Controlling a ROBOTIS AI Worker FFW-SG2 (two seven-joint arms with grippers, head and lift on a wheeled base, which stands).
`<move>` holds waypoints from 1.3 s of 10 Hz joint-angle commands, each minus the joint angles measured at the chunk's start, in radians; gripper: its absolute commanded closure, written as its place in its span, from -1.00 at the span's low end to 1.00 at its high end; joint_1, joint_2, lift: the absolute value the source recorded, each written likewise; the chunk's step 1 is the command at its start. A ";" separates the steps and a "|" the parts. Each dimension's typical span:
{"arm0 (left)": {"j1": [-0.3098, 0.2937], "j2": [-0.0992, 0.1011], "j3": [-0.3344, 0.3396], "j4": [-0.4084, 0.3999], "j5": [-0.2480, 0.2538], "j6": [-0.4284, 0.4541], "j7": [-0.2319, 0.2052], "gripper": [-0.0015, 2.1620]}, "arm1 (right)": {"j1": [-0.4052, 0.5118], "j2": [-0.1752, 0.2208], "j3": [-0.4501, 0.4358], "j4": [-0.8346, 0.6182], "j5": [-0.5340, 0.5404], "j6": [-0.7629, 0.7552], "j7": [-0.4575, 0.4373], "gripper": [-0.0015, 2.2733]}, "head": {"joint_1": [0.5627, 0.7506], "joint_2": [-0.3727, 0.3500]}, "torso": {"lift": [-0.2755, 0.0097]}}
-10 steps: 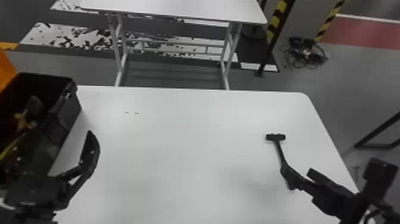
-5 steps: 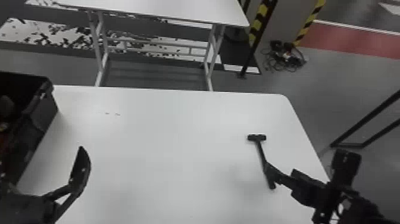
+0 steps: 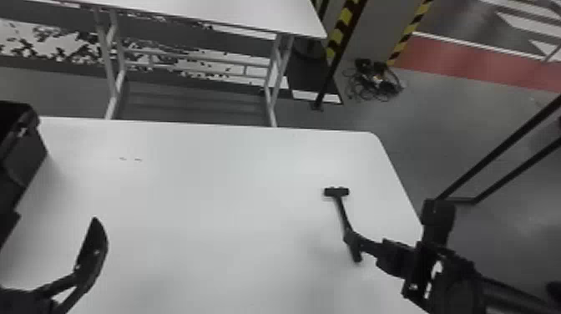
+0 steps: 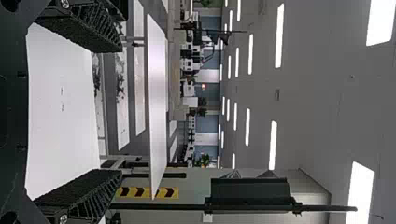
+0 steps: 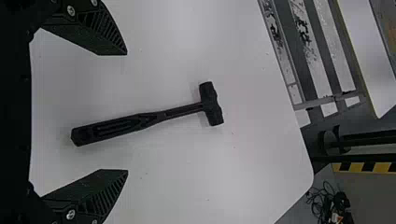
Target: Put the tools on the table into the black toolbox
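The hammer (image 3: 342,208) lies on the desk (image 3: 208,200), our right hand (image 3: 369,246) spread above its handle. Well apart from it, we have our left hand (image 3: 56,219) spread near the black toolbox (image 3: 27,156), at the desk's left side.

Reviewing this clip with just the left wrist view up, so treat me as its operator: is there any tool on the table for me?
Observer: Yes. A hammer lies on the right part of the white table, its head pointing away from the robot.
Operator: Is the right gripper clamped on it?
Observer: No. The right gripper has its fingers wide apart, one on each side of the handle, with a gap on both sides.
Operator: And where is the toolbox?
Observer: The black toolbox is at the table's left side.
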 commanded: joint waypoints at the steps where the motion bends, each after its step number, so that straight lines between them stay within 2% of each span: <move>1: 0.000 0.003 0.000 0.002 0.001 0.000 -0.001 -0.94 | -0.047 -0.003 0.012 0.039 0.027 0.033 -0.007 -0.90 | 0.41 -0.76 | 0.41; 7: -0.011 0.004 -0.002 0.017 0.002 0.012 -0.002 -0.93 | -0.227 -0.045 0.071 0.226 0.091 0.113 -0.026 -0.90 | 0.41 -0.71 | 0.41; 13: -0.011 0.012 -0.006 0.026 0.005 0.018 -0.002 -0.93 | -0.319 -0.077 0.102 0.306 0.159 0.303 -0.026 -0.88 | 0.41 -0.67 | 0.41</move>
